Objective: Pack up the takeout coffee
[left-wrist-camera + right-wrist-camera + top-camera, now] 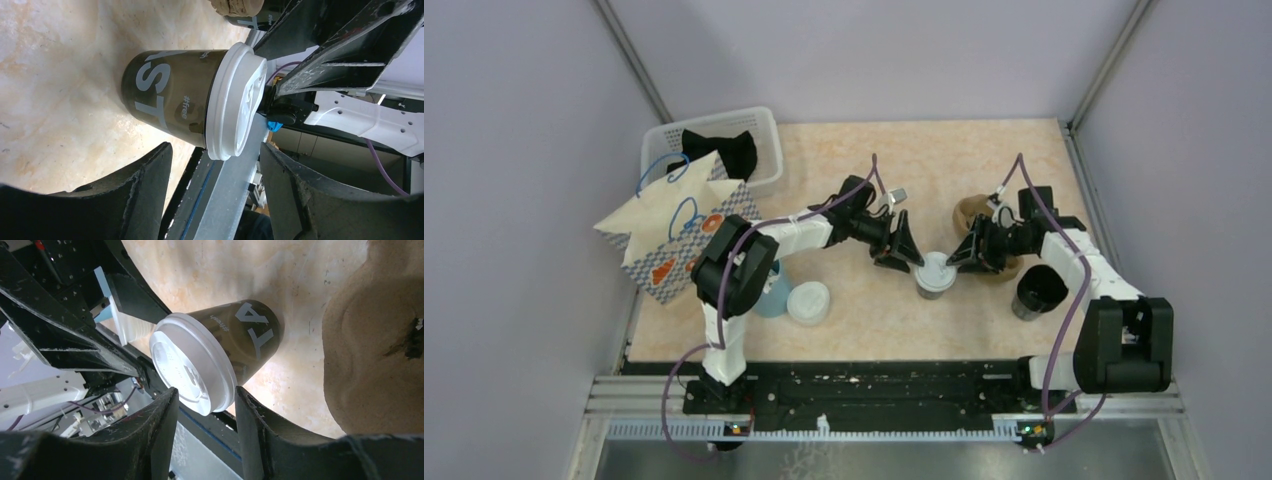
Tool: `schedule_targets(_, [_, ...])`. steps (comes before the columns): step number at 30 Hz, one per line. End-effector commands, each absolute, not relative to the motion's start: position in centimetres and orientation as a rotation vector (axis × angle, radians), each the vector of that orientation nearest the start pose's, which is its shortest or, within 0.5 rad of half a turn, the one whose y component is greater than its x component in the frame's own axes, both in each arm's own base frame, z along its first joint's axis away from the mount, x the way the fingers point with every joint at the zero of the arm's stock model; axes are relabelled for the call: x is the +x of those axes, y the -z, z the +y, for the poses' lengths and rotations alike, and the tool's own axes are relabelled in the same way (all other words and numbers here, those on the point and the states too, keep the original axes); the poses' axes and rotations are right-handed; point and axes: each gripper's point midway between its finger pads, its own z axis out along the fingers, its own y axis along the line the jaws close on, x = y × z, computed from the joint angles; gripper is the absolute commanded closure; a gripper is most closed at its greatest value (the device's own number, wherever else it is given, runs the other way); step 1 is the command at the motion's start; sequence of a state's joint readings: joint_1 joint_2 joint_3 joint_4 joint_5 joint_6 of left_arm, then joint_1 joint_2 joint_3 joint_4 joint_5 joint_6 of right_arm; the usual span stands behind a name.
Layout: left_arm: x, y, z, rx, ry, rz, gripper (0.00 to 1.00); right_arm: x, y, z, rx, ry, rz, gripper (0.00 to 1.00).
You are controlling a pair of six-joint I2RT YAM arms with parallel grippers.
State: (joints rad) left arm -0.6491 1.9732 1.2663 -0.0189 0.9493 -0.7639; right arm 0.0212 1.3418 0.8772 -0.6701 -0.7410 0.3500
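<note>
The takeout coffee [935, 274] is a dark cup with a white lid, standing upright mid-table between my two grippers. My left gripper [911, 257] is just left of it, open, and does not touch it. In the left wrist view the cup [170, 97] lies beyond my open left gripper [215, 167]. My right gripper [960, 258] is just right of the cup, partly open and closing. In the right wrist view the lid [187, 362] reaches the tips of my right gripper [205, 407], and its rim lies between the fingers [252, 430]. I cannot tell whether they touch it.
A patterned paper bag [679, 235] with blue handles lies at the left, in front of a white basket [764, 135]. A light blue cup [774, 296] and a loose white lid [809, 303] sit near the left arm. A lidless black cup [1037, 291] and a brown pulp carrier [972, 212] are at the right.
</note>
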Motion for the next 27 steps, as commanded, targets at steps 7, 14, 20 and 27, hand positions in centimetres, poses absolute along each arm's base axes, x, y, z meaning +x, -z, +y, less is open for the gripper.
schedule_targets(7, [26.7,-12.4,-40.7,0.512,1.781,2.492,0.32,24.5,-12.3,13.6,0.154,-1.166,2.609,0.55])
schedule_targets(14, [26.8,-10.8,-40.2,0.479,1.732,2.54,0.4,24.3,-11.1,13.5,0.17,-1.156,2.624,0.6])
schedule_targets(20, [26.9,-9.3,-39.5,0.446,1.682,2.569,0.47,24.5,-10.8,13.6,0.198,-1.163,2.625,0.62])
schedule_targets(27, [26.4,-7.0,-38.4,0.382,1.605,2.664,0.5,24.6,-9.5,13.2,0.264,-1.128,2.641,0.62])
